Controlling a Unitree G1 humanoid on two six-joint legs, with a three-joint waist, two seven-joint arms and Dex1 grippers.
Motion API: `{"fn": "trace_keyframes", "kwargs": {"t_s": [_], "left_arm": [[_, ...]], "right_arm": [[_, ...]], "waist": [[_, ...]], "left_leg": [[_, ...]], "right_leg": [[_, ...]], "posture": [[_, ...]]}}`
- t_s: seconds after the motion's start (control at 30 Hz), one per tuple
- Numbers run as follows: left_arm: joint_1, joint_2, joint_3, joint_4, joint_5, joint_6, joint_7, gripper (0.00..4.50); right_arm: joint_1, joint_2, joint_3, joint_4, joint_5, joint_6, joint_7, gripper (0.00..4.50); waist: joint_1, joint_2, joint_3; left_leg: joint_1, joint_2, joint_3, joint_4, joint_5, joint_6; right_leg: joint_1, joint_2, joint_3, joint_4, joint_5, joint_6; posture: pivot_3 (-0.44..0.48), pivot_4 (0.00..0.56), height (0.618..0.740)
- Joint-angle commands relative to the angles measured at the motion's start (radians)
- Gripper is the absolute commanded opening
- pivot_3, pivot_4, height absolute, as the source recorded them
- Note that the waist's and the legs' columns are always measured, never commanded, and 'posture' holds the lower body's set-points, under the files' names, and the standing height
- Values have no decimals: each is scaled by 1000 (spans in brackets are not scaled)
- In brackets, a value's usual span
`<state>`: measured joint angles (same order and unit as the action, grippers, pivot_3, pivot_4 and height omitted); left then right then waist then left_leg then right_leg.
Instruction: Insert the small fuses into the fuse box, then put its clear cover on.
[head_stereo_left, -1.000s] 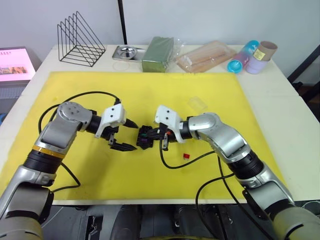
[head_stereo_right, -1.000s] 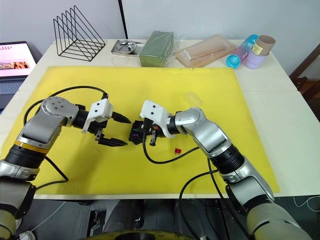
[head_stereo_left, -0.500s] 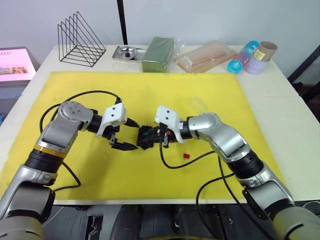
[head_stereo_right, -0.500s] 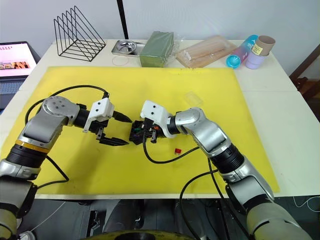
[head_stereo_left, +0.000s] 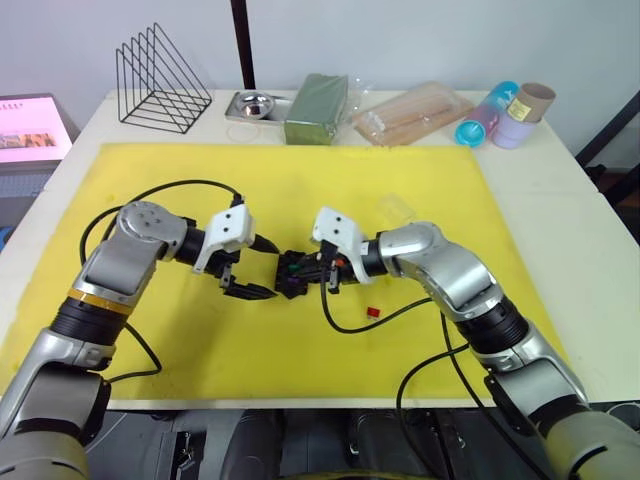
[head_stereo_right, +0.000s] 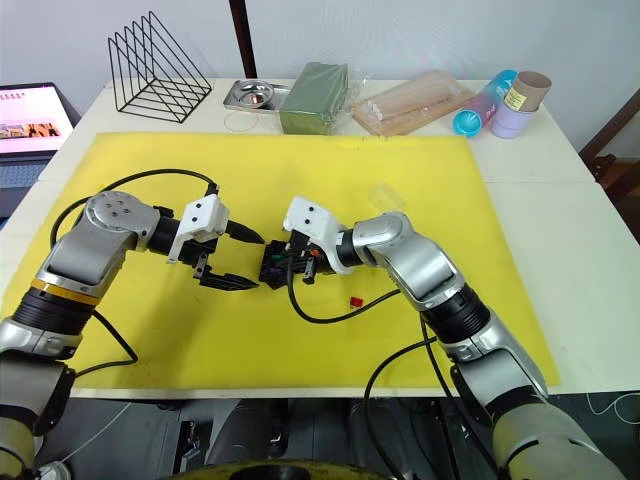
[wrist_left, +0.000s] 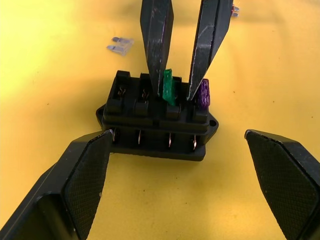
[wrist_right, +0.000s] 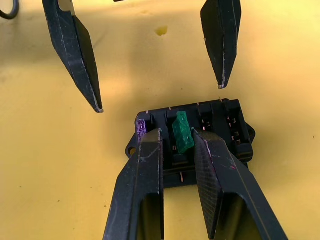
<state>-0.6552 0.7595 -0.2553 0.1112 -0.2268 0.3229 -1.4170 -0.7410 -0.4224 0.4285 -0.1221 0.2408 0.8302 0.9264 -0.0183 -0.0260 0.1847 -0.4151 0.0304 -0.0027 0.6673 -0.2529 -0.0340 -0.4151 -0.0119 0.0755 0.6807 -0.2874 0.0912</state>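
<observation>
My arms are silver-grey metal with black joints and a gold band on the left forearm. White housings top each wrist, with black cables looping off them. The left gripper (head_stereo_left: 258, 268) and right gripper (head_stereo_left: 322, 282) each carry two tapered black fingers.

We saw the fuse box (head_stereo_right: 274, 267) on the yellow mat (head_stereo_right: 420, 190). Left gripper (head_stereo_right: 236, 260) stood open just left of it; right gripper (head_stereo_right: 298, 268) touched its right side. A red fuse (head_stereo_right: 355, 300) lay right of it.
</observation>
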Motion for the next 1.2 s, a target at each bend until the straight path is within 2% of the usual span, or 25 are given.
{"fn": "trace_keyframes", "kwargs": {"t_s": [0.03, 0.53, 1.2], "left_arm": [[-9, -1, 15, -13, 1, -12, 0, 4500], [-15, -16, 12, 28, 9, -44, 1, 4500], [-6, -16, 18, 33, 17, -53, -1, 4500]], "right_arm": [[-24, -11, -24, -22, 11, 14, 7, 979], [-25, 3, -12, -26, -6, -30, -7, 979], [-60, -6, -53, -60, 43, 31, 9, 979]], "waist": [[0, 0, 0], [-1, 0, 0], [-2, 0, 0]], "left_leg": [[0, 0, 0, 0, 0, 0], [-1, 0, 0, 0, 0, 0], [-8, 0, 0, 0, 0, 0]], "right_leg": [[0, 0, 0, 0, 0, 0], [-1, 0, 0, 0, 0, 0], [-8, 0, 0, 0, 0, 0]], "posture": [[0, 150, 740], [0, 150, 740], [0, 150, 740]]}}
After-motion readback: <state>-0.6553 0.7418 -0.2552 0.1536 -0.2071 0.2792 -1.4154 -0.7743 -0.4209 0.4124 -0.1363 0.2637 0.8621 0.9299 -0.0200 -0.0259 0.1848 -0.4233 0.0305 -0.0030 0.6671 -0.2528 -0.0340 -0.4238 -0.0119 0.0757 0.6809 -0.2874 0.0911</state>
